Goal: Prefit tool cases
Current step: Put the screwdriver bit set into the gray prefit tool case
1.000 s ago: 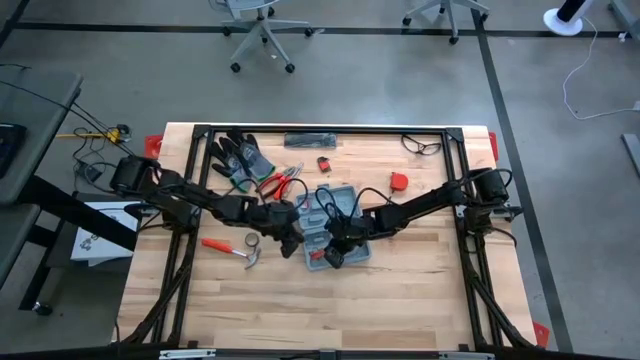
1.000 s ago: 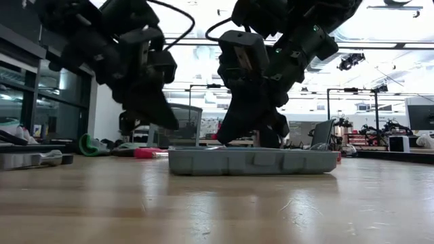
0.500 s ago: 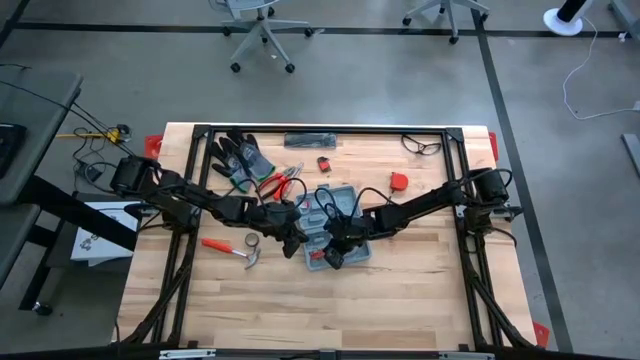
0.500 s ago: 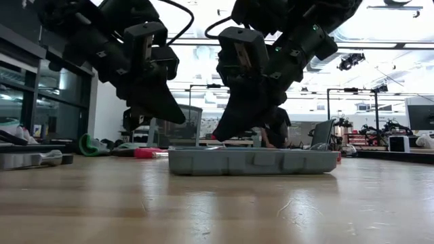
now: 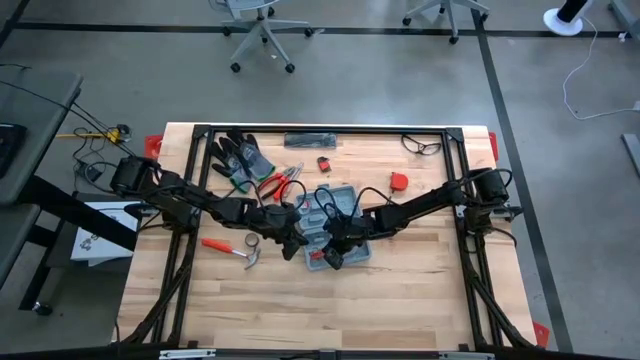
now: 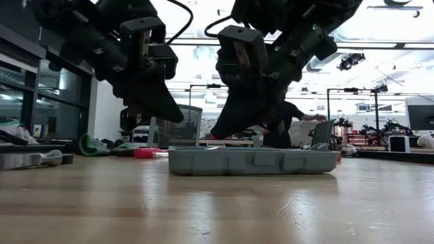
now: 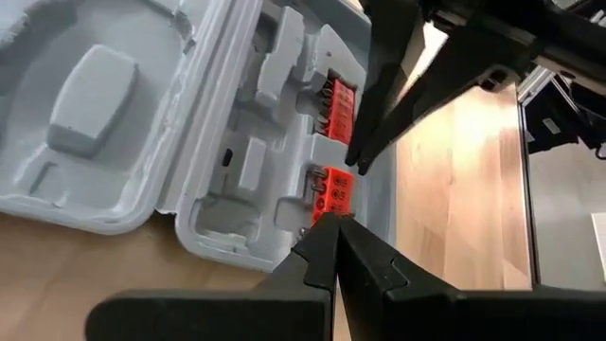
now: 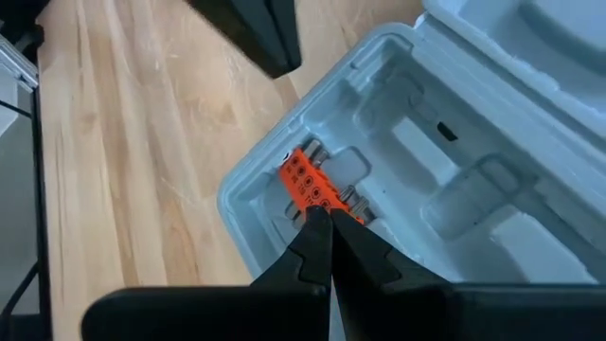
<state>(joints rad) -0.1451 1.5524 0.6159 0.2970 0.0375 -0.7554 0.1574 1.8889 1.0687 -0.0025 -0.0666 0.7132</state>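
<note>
Tool case [image 5: 331, 232] lying open on the bench [image 5: 400, 300], directly beneath both end effectors. Left end effector [image 7: 333, 220] with fingers together, tip at an orange bit holder [image 7: 332, 187]. Right end effector [image 8: 325, 216] likewise pinched together over the same corner. Barely any shift from a second ago; probably just hovering over the case.

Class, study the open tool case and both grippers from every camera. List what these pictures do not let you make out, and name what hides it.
- High view: the tool case interior is partly covered by the right gripper.
- Low view: only the case's side wall shows; its recesses lie out of sight below the rim.
- Wrist views: whether either shut gripper touches the orange bit holder cannot be told; the fingertips overlap it.
- Bit sizes: too small.
</note>
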